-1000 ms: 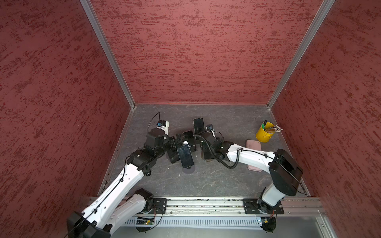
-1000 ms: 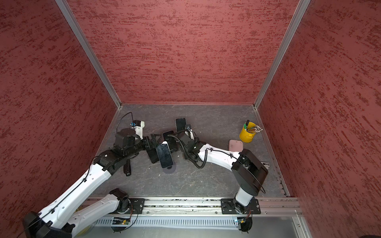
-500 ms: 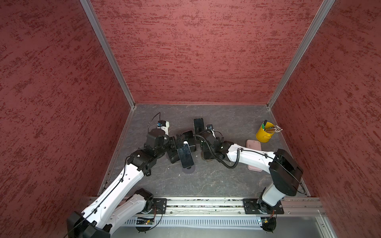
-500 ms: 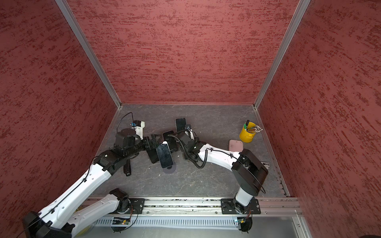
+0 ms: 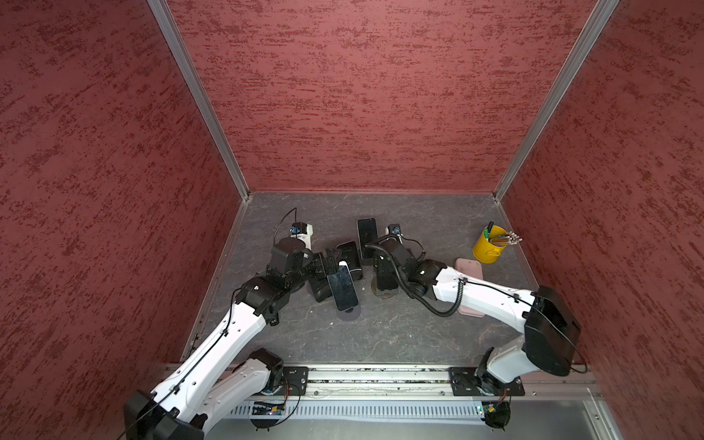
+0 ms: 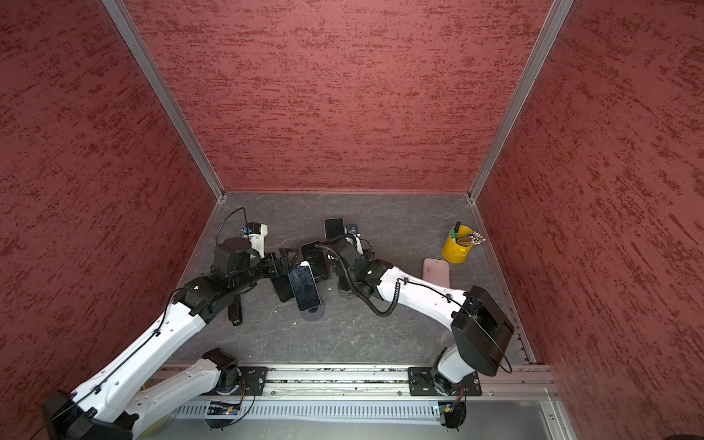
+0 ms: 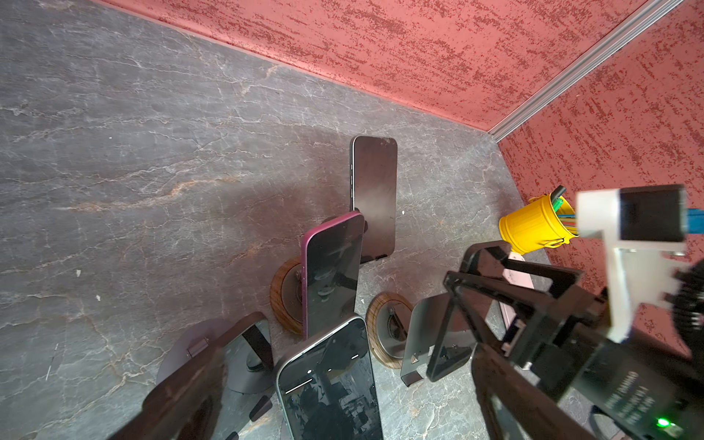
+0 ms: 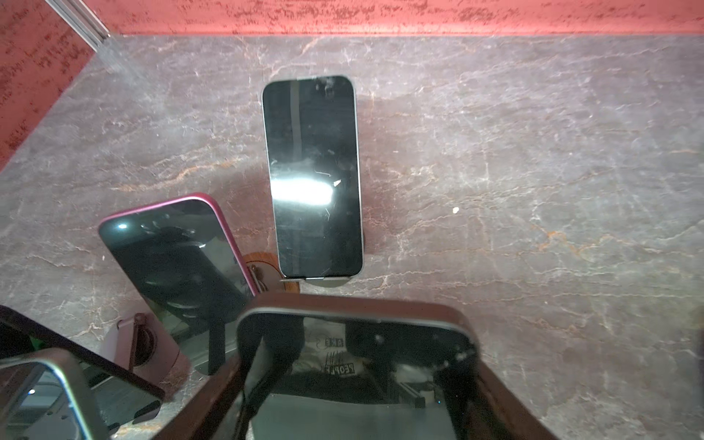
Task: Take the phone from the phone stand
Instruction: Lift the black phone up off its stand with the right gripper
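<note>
My right gripper (image 8: 352, 396) (image 5: 384, 268) is shut on the sides of a dark phone (image 8: 354, 343) near its top. That phone is lifted off a grey phone stand (image 7: 426, 335) on a round wooden base (image 7: 384, 324). My left gripper (image 7: 339, 392) (image 5: 328, 272) is open wide, its fingers (image 7: 183, 392) either side of a silver-edged phone (image 7: 327, 381) (image 5: 342, 287) without touching it. That second phone leans over a round grey base (image 5: 349, 314).
A magenta phone (image 7: 331, 274) (image 8: 175, 259) and a dark phone (image 7: 375, 194) (image 8: 314, 179) behind it sit on their own stands. At the right stand a yellow bucket of pens (image 5: 489, 248) and a flat pink phone (image 5: 470, 266). Red walls close in on three sides.
</note>
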Robot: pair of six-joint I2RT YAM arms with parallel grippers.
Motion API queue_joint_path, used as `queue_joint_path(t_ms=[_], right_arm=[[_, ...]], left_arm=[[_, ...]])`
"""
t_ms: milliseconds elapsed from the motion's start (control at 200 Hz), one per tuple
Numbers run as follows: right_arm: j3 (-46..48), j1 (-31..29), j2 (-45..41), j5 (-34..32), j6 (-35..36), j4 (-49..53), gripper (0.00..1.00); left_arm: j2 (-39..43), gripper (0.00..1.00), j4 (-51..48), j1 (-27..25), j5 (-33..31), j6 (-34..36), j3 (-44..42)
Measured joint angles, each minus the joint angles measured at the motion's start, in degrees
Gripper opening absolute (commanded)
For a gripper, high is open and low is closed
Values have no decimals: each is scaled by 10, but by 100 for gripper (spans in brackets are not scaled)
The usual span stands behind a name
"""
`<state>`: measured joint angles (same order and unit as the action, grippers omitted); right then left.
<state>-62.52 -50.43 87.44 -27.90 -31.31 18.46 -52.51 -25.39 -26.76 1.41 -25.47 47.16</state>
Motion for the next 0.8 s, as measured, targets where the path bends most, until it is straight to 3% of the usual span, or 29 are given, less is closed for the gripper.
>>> queue_joint_path(t_ms=[286, 536, 802], right_arm=[[1, 15, -33, -30, 2, 45, 27], [37, 80, -74, -32, 3, 55, 27], [99, 145, -65, 8, 18, 38, 27]], left_arm=[[-1, 100, 10, -4, 11, 9, 2], [-1, 100, 37, -23, 33, 12, 2], [-1, 100, 60, -50, 41, 20, 2]])
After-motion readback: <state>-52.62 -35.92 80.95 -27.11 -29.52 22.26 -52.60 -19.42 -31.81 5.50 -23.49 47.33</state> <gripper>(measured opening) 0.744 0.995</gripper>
